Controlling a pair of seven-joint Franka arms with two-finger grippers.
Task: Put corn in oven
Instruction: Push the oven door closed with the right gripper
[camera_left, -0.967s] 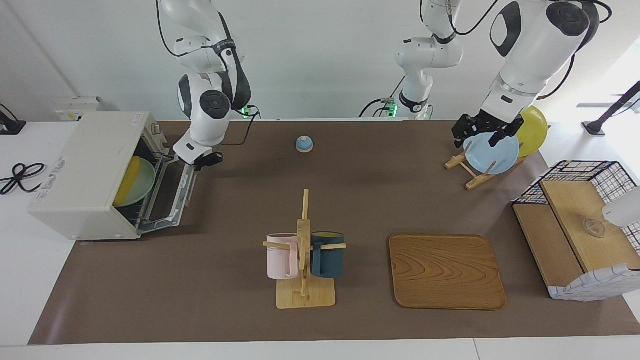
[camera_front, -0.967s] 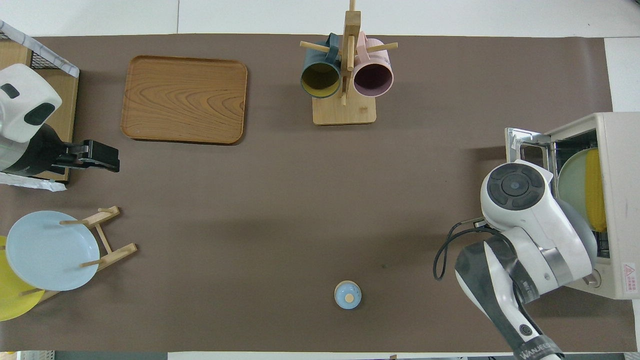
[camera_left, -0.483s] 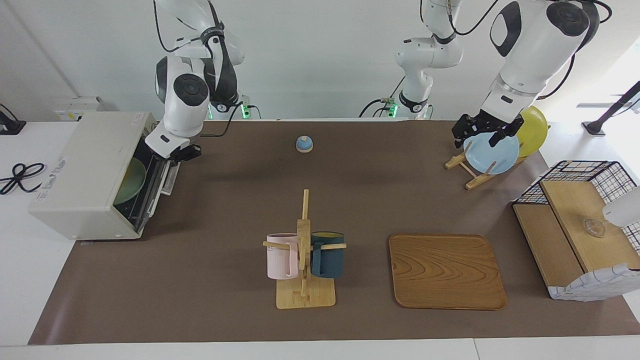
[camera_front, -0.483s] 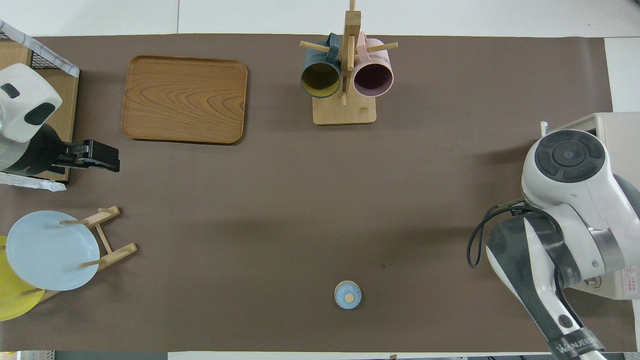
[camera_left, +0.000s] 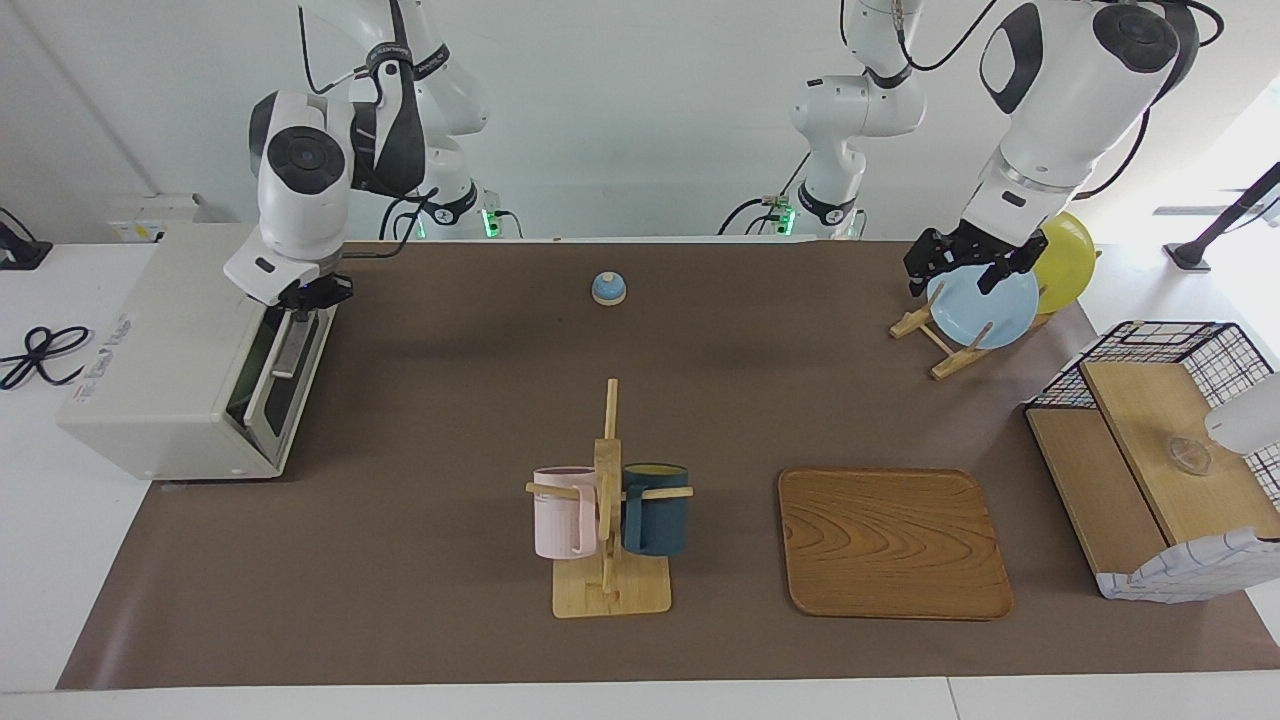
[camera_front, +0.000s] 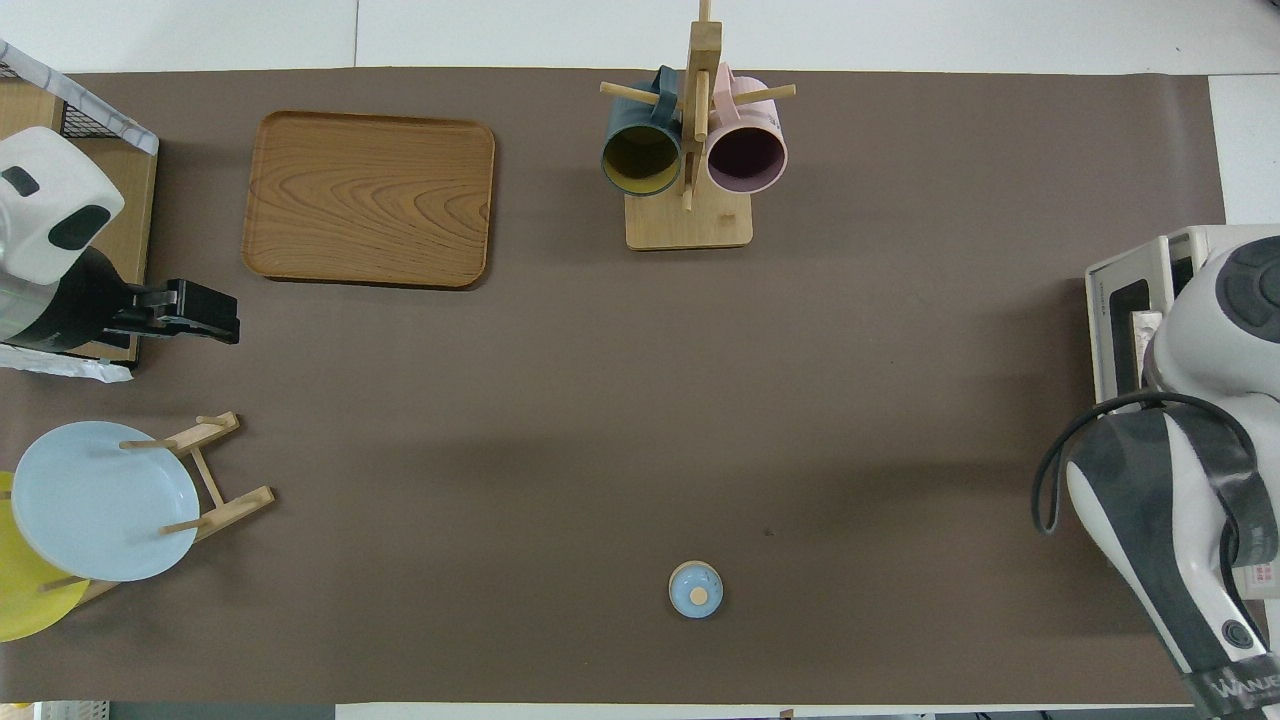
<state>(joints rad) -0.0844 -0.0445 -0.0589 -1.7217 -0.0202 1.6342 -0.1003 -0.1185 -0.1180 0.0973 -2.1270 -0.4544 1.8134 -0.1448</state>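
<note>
My closed right gripper presses the boxy off-white oven's dark glass door, upper left; slipping off the handle could leave it ajar. My left gripper waits, open.

off-white oven, door nearly shut, at right arm's table end

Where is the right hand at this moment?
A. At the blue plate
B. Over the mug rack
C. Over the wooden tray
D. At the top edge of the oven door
D: in the facing view the right hand, shut, sits at the top edge of the oven door, which is almost closed.
</note>
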